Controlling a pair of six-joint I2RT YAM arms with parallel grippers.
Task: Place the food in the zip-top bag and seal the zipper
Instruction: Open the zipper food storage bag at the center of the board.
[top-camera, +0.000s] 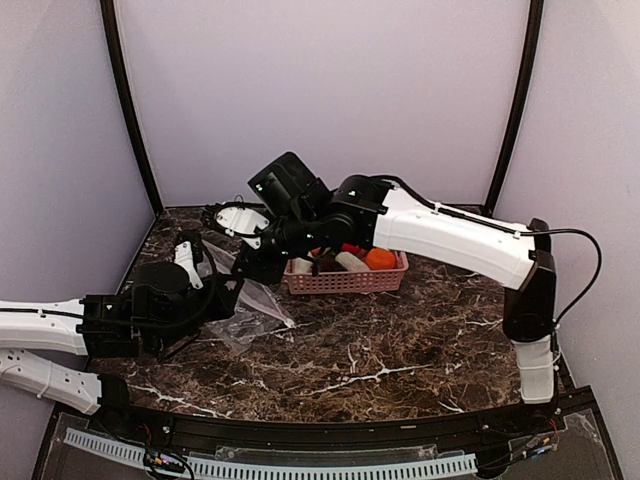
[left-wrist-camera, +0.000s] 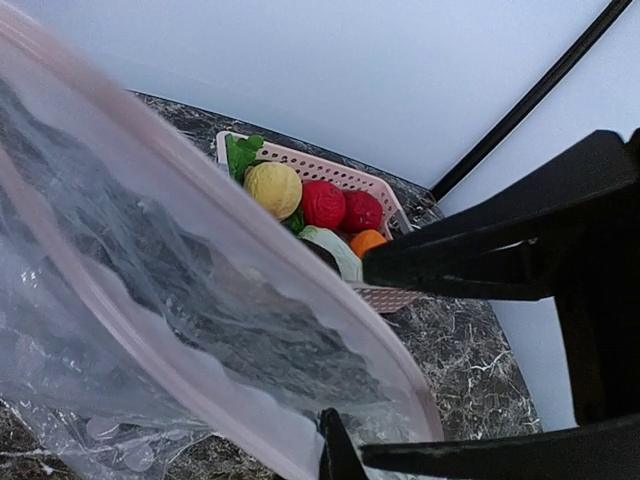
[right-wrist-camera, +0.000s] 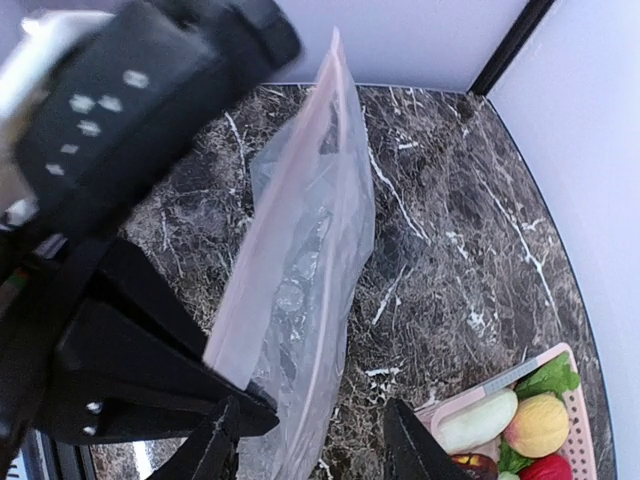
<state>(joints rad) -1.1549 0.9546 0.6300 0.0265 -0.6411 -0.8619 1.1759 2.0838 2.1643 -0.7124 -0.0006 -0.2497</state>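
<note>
The clear zip-top bag (top-camera: 255, 310) lies left of centre with its mouth edge raised. Its pale pink zipper (left-wrist-camera: 230, 215) is unsealed, and the mouth gapes in the left wrist view. My left gripper (left-wrist-camera: 345, 348) is open. Its lower finger pokes into the mouth and one lip runs between the fingers. My right gripper (right-wrist-camera: 310, 410) is open, straddling the bag (right-wrist-camera: 310, 250) just above it. The food stays in the pink basket (top-camera: 345, 282): yellow-peach ball (left-wrist-camera: 273, 190), red balls (left-wrist-camera: 323, 203), orange (left-wrist-camera: 367, 242), white radish (left-wrist-camera: 335, 250) and green leafy piece (left-wrist-camera: 242, 155).
The basket stands at the table's middle back, right of the bag. The right arm (top-camera: 450, 235) reaches across over it towards the left. A white-and-black part of my right gripper shows at the back left. Purple walls close in the table on three sides.
</note>
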